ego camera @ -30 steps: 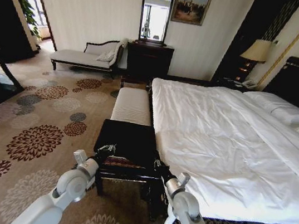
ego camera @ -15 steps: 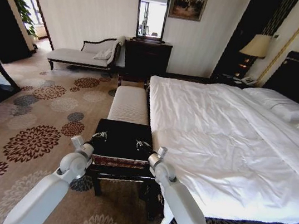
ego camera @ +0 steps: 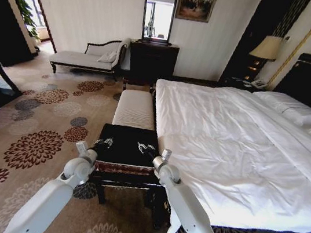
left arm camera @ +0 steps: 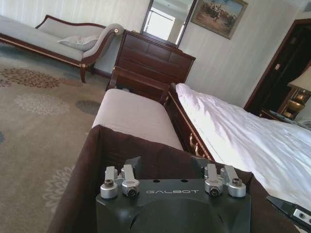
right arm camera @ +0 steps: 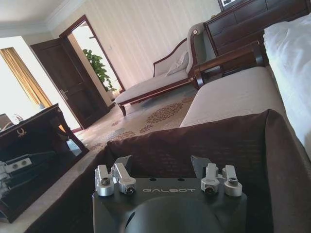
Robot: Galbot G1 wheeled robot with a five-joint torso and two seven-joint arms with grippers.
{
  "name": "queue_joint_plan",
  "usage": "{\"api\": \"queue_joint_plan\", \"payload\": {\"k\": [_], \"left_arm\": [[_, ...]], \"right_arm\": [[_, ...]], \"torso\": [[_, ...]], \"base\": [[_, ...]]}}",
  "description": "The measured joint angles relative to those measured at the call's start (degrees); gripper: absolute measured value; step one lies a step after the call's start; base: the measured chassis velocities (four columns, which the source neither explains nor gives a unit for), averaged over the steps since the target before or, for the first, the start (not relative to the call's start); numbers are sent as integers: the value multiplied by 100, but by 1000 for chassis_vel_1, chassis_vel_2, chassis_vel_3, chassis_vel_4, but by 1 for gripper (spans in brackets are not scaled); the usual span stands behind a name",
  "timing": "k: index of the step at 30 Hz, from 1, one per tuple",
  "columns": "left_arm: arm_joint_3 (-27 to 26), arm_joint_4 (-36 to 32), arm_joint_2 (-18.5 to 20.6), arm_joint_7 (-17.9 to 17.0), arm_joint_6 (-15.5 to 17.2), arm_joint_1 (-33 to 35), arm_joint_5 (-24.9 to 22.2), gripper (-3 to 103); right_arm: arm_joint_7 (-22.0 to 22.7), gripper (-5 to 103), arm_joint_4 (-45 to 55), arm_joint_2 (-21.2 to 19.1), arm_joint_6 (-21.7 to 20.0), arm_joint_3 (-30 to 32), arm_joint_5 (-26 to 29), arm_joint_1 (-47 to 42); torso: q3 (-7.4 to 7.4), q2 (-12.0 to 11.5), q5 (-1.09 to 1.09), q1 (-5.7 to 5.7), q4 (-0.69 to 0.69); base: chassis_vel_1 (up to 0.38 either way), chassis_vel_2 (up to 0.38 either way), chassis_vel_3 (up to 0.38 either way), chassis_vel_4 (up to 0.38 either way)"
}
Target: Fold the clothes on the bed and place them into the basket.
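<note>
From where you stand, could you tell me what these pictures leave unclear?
- T-shirt inside the basket: head view shows black on black lining, cannot tell.
- Left gripper and right gripper fingertips: wrist views, cut short against dark lining.
- Bed: far side cut by frame edge.

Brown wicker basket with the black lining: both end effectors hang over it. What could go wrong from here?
1. The left end effector and right end effector sit close together over the brown wicker basket; the arms could bump.
2. Both have open fingers near its black fabric lining and might snag it.
</note>
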Motion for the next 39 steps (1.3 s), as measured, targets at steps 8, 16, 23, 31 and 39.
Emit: {"api": "queue_joint_plan", "payload": {"k": [8, 16, 23, 31, 39], "left_arm": [[-384, -485, 130, -158, -463, 519, 1700, 88], [-1632, -1409, 113, -34, -806, 2024, 2231, 100], [-2397, -2058, -158, 264, -1041, 2922, 2215, 100], [-2517, -2317, -258, 342, -1140, 3215, 2348, 100], [-2496, -2311, -258, 341, -1141, 3193, 2346, 100]], "right_arm": [[68, 94, 638, -215, 369, 770, -1331, -605], [-251, 100, 2096, -551, 1049, 2951, -2412, -2558], [-566, 100, 2683, -417, 1513, 4018, -2538, -3688], [-638, 100, 2738, -399, 1772, 4231, -2816, -3824], [-631, 100, 2718, -400, 1772, 4207, -2814, -3799]], "torso": [[0, 0, 0, 0, 0], [-1, 2, 1, -1, -2], [-2, 3, 1, -2, 0], [0, 2, 0, 0, 0], [0, 1, 0, 0, 0]], "base": [[0, 0, 0, 0], [0, 0, 0, 0], [0, 0, 0, 0], [0, 0, 0, 0], [0, 0, 0, 0]]}}
